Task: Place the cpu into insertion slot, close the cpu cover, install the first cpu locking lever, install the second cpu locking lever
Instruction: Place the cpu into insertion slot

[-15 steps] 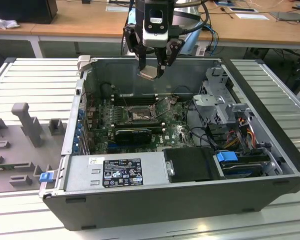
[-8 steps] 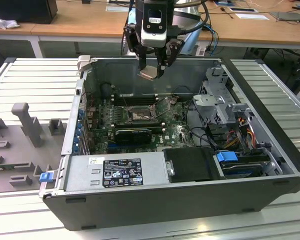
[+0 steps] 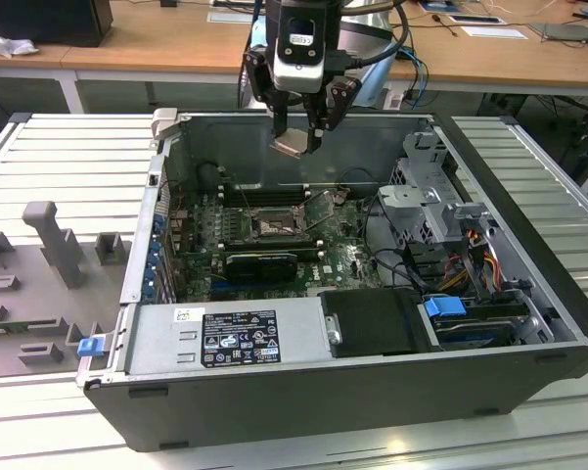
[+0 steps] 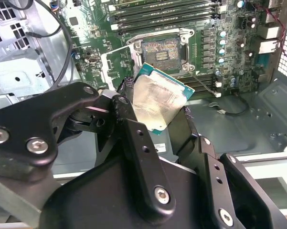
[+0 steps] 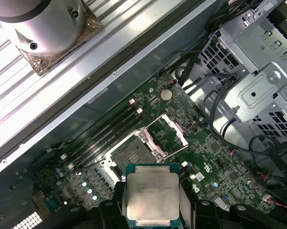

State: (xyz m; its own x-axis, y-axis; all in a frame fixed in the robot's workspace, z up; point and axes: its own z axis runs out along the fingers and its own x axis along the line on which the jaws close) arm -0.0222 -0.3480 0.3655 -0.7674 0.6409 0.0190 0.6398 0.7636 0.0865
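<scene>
My gripper (image 3: 298, 137) is shut on the cpu (image 3: 292, 144) and holds it tilted in the air above the motherboard in the open computer case. In both wrist views the black fingers (image 4: 130, 119) clamp two opposite edges of the pale metal-topped chip (image 4: 157, 100) (image 5: 152, 195). Below it on the green board lies the insertion slot (image 4: 163, 48) (image 5: 131, 155) (image 3: 272, 227), uncovered. The cpu cover (image 4: 118, 62) (image 5: 168, 133) stands swung open at one side of the slot. The chip is well clear of the slot.
Long black memory slots (image 3: 264, 194) run behind the socket and more memory slots lie in front of it. A metal drive cage (image 3: 430, 196) with cables stands at the exterior view's right. A grey fixture (image 3: 54, 240) sits outside the case.
</scene>
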